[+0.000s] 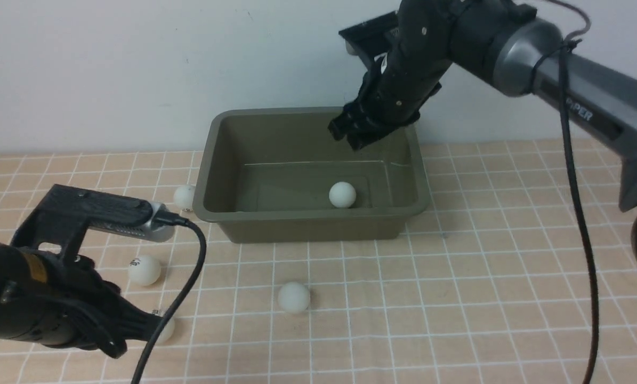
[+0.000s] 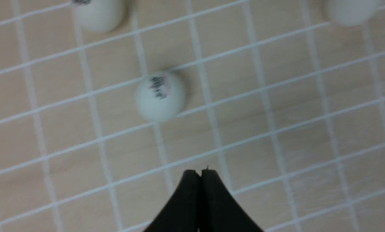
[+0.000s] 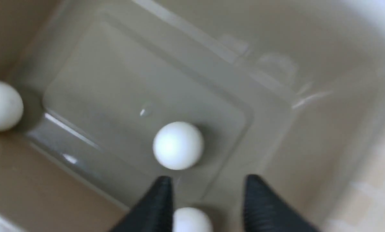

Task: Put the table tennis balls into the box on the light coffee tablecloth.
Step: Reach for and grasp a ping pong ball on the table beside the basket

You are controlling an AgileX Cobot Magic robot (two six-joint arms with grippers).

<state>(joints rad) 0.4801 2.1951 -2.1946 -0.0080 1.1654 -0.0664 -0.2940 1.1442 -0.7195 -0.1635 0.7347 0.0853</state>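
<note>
Plain pale wall at the back; light coffee tablecloth (image 1: 457, 266) covers the whole surface. Far left, L gripper (image 2: 200, 172) hangs low over the cloth w/ both fingers pressed together and nothing btw them. A logo ball (image 2: 160, 96) lies just ahead of its tips, not touching. Another logo ball (image 1: 144, 269) sits nearby, a third ball (image 1: 184, 196) is right beside the box's left wall, and a fourth (image 1: 293, 296) lies alone in front of the box. Centre: the box (image 1: 206, 160) stands upright on the cloth. R wrist view shows three balls inside, one mid-floor (image 3: 178, 145). R gripper (image 3: 206, 182) hovers over the box's far right part, jaws apart, empty.

Judgement: approx halfway, four balls left out. R arm is at the drop-off end of a cycle; L arm looks lined up for a pick. Next, L must spread its fingers, centre over the near logo ball, go down and close gently, since a light round ball prob. rolls or squirts out if nudged off-centre.
</note>
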